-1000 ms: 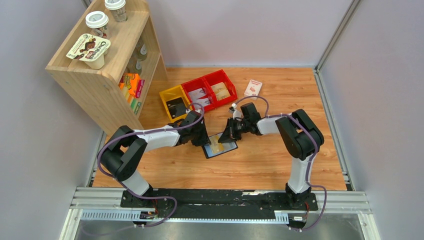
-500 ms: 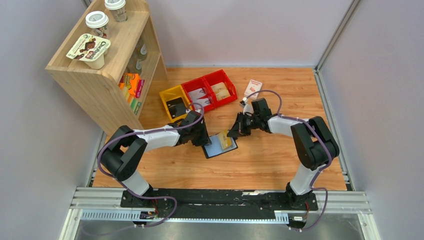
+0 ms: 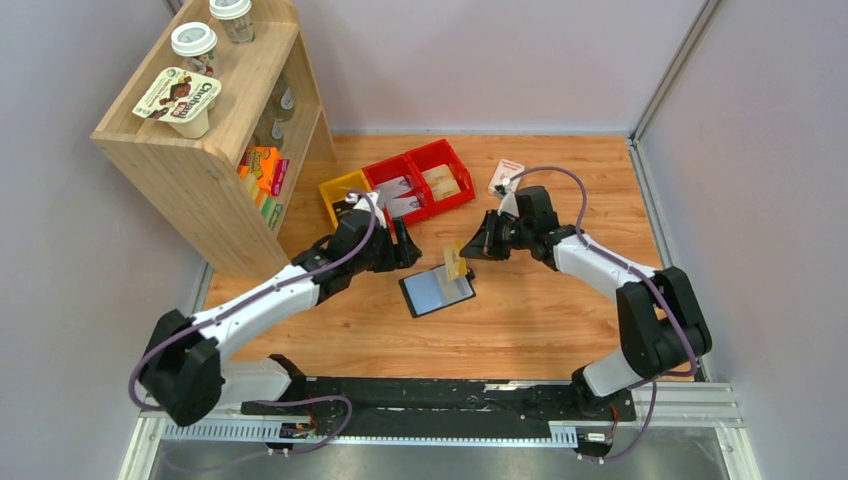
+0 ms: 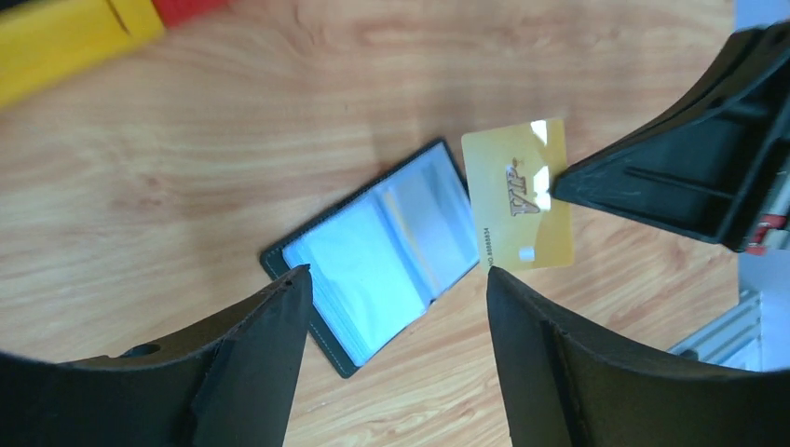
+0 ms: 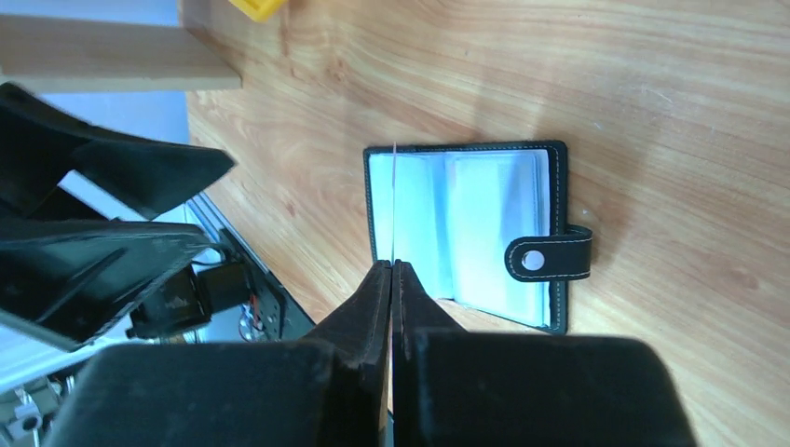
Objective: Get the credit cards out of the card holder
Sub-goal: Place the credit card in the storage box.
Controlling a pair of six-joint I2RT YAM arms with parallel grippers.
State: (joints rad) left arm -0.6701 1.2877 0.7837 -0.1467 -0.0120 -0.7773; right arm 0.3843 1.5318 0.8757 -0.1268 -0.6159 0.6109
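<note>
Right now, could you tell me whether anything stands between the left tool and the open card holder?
Mostly not: the card holder lies uncovered in front of the open left tool. Only the credit card, pinched by the right tool, hangs at one edge.

wooden shelf (image 3: 195,170), red bins (image 3: 437,148), yellow bin (image 3: 331,189)

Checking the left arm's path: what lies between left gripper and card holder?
Only bare table separates the left gripper and card holder, in the top view; the credit card in the right gripper hangs aside.
</note>
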